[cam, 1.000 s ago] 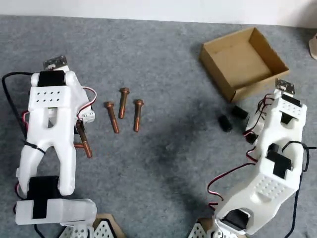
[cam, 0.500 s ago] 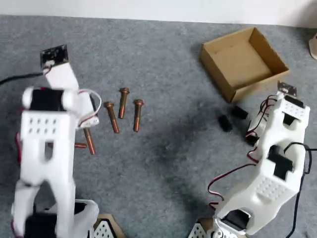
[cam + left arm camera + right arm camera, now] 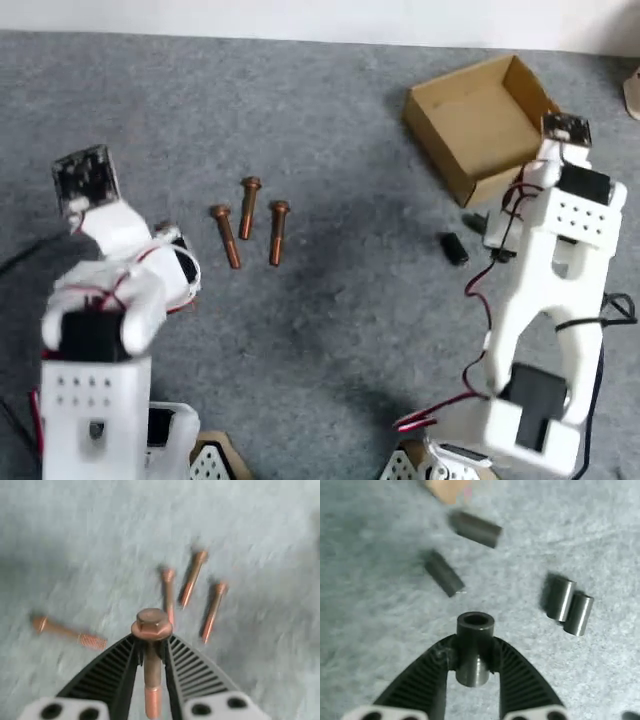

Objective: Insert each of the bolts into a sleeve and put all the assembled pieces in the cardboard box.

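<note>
Left pincer is clenched on a copper-coloured bolt. Its ribbed black fingers press the shank from both sides just under the flanged hexagonal head, and the threaded end points back toward the wrist. The right pincer grasps a dark sleeve the same way, a short matte cylinder held upright between the fingers so that its round bore faces the camera. Beyond the held bolt a lone bolt lies flat by itself on the worktop, its threaded tip plain to see. Farther off, three bolts lie close together, roughly parallel and not touching; in the high view they sit left of centre, heads toward the top of the frame. Beyond the held sleeve a pair of sleeves lies side by side and touching, and two single sleeves lie on their sides farther out, apart from each other. In the high view the cardboard box stands at the upper right, a shallow, open, square tray of plain brown board set at an angle, just above the right arm. The worktop is grey with a fuzzy, felt-like nap, and a pale strip of wall runs along the top edge.
</note>
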Robot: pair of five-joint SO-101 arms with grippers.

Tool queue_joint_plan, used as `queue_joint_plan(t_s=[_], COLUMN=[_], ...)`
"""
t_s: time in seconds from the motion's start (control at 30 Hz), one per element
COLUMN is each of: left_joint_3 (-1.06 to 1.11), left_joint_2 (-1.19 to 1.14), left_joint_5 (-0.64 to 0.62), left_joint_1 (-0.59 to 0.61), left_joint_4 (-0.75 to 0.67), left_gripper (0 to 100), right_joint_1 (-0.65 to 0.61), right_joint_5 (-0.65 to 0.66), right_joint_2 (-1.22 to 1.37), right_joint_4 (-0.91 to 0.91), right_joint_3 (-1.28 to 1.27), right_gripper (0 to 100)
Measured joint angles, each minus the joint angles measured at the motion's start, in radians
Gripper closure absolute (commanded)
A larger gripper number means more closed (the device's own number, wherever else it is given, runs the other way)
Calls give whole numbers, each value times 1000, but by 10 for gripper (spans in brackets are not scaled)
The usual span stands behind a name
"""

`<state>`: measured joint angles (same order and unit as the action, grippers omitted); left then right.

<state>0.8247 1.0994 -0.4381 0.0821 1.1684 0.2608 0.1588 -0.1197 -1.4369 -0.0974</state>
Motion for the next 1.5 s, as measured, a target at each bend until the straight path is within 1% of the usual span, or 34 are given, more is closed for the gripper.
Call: queue_joint_plan(t_s=[0.1, 0.17, 0.27, 0.4, 0.57, 0.67, 0.8, 0.97, 1.03, 1.13, 1.23, 1.43, 1.5], left_joint_3=[160, 232, 269, 278, 278, 278, 284, 345, 374, 419, 466, 519, 519], left_joint_2=[129, 184, 216, 226, 226, 232, 235, 235, 235, 235, 235, 235, 235], left_joint_5=[57, 101, 117, 117, 117, 117, 100, -84, -140, -160, -166, -166, -166], left_joint_1=[0, 0, 0, 0, 0, 0, 0, 0, 0, -6, -46, -160, -190], left_joint_4=[-166, -230, -258, -264, -270, -275, -336, -471, -537, -637, -712, -822, -838], left_gripper=[994, 994, 994, 994, 994, 994, 994, 994, 994, 994, 994, 994, 994], right_joint_1=[-38, -58, -98, -178, -310, -359, -365, -374, -391, -436, -488, -555, -575], right_joint_5=[-40, -60, -72, -127, -178, -184, -186, -186, -186, -186, -186, -184, -137], right_joint_2=[-51, -74, -95, -157, -330, -439, -554, -689, -750, -858, -985, -1244, -1330], right_joint_4=[-2, -2, -6, -8, -8, 26, 133, 318, 404, 528, 660, 890, 956], right_joint_3=[0, 0, -5, -74, -166, -241, -396, -646, -749, -902, -1054, -1343, -1438], right_gripper=[994, 994, 994, 994, 994, 994, 994, 994, 994, 994, 994, 994, 994])
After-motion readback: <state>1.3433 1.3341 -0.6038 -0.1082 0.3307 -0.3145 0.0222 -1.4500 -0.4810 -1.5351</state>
